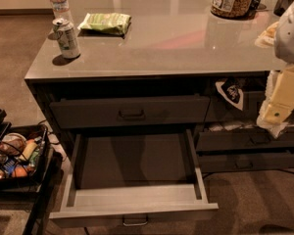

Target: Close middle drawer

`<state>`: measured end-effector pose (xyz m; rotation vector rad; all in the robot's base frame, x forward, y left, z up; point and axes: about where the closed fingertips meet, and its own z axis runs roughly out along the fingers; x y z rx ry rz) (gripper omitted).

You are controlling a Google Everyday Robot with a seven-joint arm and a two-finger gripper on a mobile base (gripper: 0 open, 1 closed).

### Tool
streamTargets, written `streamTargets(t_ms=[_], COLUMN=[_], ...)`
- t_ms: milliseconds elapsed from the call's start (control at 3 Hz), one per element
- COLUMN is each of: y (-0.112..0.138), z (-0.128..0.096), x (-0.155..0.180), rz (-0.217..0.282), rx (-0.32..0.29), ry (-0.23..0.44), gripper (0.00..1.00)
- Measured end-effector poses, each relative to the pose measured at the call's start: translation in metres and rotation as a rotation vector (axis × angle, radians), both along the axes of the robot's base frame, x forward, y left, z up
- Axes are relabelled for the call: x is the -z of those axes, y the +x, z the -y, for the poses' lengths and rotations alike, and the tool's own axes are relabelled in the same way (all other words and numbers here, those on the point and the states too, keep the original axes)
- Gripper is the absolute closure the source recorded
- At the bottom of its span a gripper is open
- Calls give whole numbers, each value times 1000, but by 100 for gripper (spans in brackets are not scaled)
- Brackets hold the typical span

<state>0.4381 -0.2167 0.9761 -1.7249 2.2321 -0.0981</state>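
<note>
Fingers (280,102) of the gripper (270,124): spread wide; it hangs at the right edge, by the front lip of the counter (161,38) & above the right-hand drawers (245,140), well apart from the middle drawer (137,199). That drawer, in the left stack under the shut top drawer (88,112), is pulled far out toward the camera w/ bare grey interior showing, handle (134,222) untouched. Judging by that, nothing's done yet: approach, contact w/ the front & the whole push in are left.
</note>
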Motion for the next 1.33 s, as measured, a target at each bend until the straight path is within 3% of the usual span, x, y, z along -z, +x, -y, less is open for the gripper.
streamTargets(t_ms=[333, 667, 1000, 1333], y=[0, -2, -24, -27], z=[0, -2, -3, -3], x=[0, 2, 22, 45], rz=[0, 57, 130, 184], rx=[0, -10, -37, -13], ry=[0, 6, 68, 212], gripper=[0, 0, 0, 0])
